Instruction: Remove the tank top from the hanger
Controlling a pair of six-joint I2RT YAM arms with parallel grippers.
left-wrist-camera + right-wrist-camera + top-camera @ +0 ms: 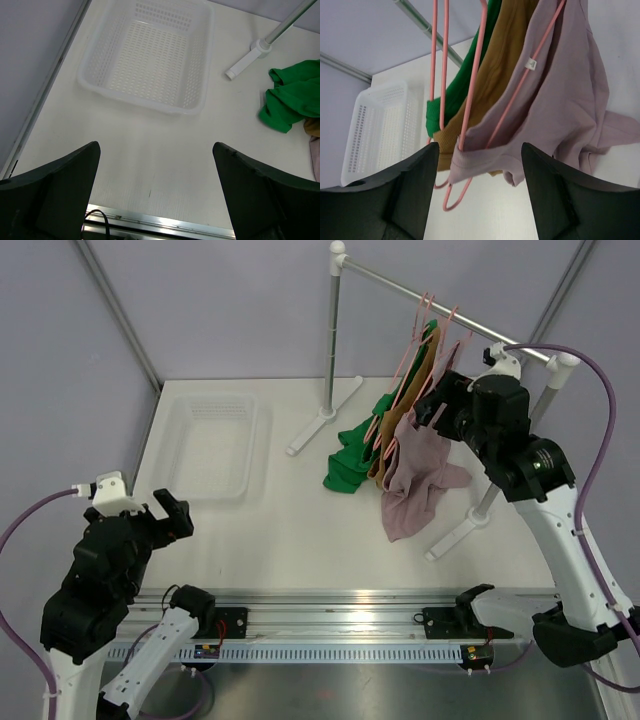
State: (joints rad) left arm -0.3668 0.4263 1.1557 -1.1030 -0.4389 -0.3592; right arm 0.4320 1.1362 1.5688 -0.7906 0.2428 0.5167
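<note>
Two pincers stood open, neither gripping anything. Just ahead of the right pincer (480, 147), the mauve tank top (560, 100) hung on its pink hanger (519, 87), lower end trailing on the worktop (280, 530). Ahead of the left pincer (156, 150) sat a basket (196, 75).

left gripper (156, 197) jaws apart | white basket (92, 82) ahead | green garment (292, 95) far right

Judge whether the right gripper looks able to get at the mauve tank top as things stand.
Probably yes: the open right gripper hangs right beside the mauve tank top, nothing between them.
</note>
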